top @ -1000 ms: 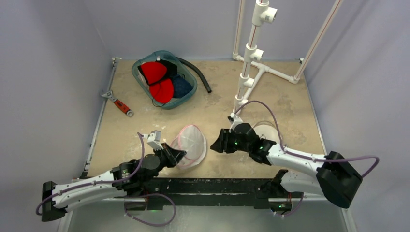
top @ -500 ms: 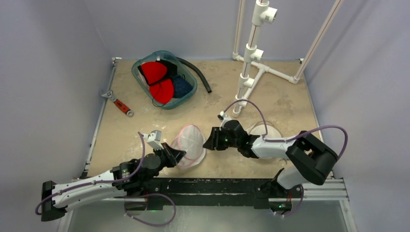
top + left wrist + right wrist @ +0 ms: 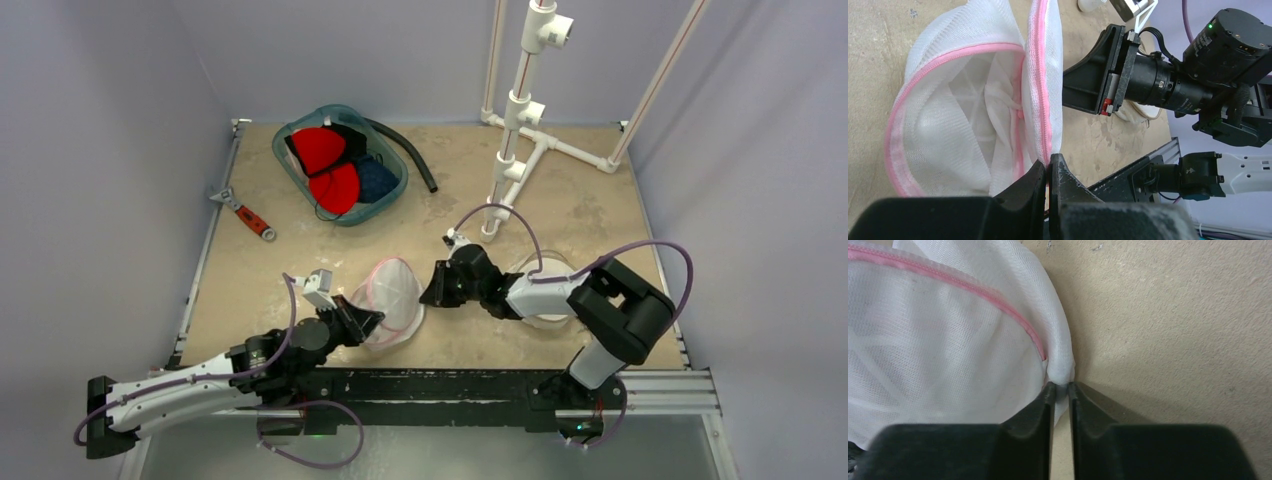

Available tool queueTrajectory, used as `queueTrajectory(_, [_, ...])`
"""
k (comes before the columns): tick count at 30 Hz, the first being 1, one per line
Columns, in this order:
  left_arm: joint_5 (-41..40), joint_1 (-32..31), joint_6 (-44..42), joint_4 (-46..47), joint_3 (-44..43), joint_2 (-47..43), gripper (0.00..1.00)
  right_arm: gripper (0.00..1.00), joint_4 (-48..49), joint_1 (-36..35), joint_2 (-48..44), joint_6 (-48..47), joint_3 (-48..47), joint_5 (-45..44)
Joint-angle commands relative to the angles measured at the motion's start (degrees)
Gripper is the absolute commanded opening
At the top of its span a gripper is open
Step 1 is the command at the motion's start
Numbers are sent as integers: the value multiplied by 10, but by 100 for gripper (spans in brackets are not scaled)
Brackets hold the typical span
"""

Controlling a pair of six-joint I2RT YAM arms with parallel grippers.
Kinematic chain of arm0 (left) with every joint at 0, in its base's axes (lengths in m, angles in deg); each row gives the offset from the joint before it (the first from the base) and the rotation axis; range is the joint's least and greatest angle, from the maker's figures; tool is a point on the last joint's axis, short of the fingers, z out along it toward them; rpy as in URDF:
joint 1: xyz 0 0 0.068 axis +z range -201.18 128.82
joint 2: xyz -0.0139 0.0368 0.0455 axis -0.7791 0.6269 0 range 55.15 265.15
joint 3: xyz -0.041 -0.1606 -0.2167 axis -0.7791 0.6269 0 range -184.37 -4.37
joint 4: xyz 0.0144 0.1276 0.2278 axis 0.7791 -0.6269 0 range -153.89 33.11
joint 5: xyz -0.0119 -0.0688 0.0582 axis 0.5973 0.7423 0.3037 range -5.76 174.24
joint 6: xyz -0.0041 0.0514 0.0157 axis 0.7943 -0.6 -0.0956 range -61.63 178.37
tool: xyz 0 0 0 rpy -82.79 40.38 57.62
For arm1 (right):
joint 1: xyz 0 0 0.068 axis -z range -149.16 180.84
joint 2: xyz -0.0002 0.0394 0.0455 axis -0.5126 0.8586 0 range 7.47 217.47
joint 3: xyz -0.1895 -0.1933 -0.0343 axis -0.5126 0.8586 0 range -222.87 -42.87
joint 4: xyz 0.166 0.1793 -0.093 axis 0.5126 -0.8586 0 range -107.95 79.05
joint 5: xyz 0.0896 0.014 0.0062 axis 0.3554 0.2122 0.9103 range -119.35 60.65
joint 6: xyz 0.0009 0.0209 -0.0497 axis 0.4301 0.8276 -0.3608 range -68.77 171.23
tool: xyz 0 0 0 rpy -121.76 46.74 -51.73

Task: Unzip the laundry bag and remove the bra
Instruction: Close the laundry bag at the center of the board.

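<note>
The white mesh laundry bag [image 3: 392, 298] with a pink zipper lies at the front middle of the table. Its mouth gapes open in the left wrist view [image 3: 963, 115], where only white mesh folds show inside. My left gripper [image 3: 372, 322] is shut on the bag's pink zipper edge [image 3: 1049, 162]. My right gripper [image 3: 428, 290] is shut on a fold of the bag's right edge [image 3: 1061, 386]. A white rounded cloth [image 3: 550, 268] lies under my right arm. I cannot tell whether it is the bra.
A teal basket [image 3: 392, 190] with red and dark blue bra cups stands at the back left, with a black hose [image 3: 408, 152] beside it. A red-handled wrench [image 3: 246, 214] lies at the left edge. A white pipe stand [image 3: 518, 130] rises at the back right.
My right gripper has moved left to the bag's right edge and closed on it, and its elbow has folded inward. The left arm and the bag have hardly moved.
</note>
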Motion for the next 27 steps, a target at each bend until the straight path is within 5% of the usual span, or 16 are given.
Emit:
queueTrajectory(1, [-1,-2,-5,-10,-27,-11,0,13,-5,2,-5,-6,-12,-11])
queueTrajectory(5, [1,-2,-5,-12,-30,-14,0,0,-21,2,-46,-10,5,-22])
queueTrajectory(27, [9,-2,43,14,-20,67,0,0,-197,4,-348,105,154,-199])
